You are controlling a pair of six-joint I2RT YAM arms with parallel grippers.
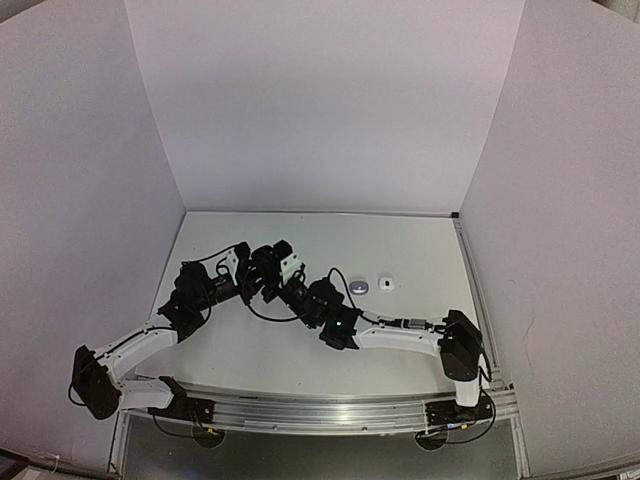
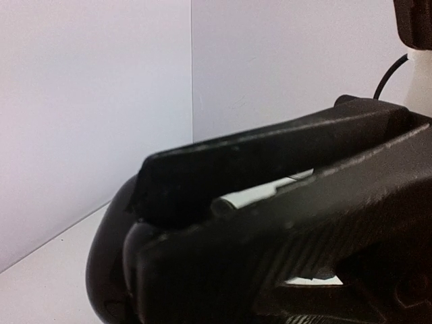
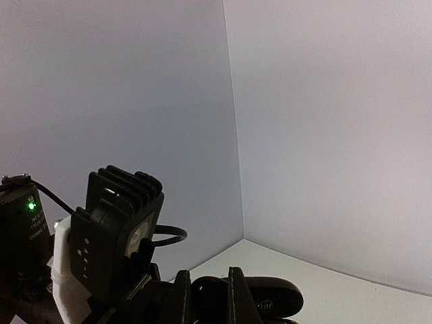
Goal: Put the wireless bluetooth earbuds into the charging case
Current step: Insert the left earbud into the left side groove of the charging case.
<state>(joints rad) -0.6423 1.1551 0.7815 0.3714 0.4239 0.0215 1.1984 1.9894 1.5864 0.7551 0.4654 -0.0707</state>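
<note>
The flat white table top [image 1: 400,240] carries only few things on its open part. A small rounded grey case [image 1: 361,287] lies to the right of the middle. Just beside it, on its right, lies a small rounded white case [image 1: 386,284] with a dark spot on top; the two are close but apart. Along the near edge of the table runs a long silver metal rail [image 1: 330,412].

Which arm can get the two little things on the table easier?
Probably the right arm: the small grey thing and small white thing lie just beside its forearm. The left arm would have to reach past it.
</note>
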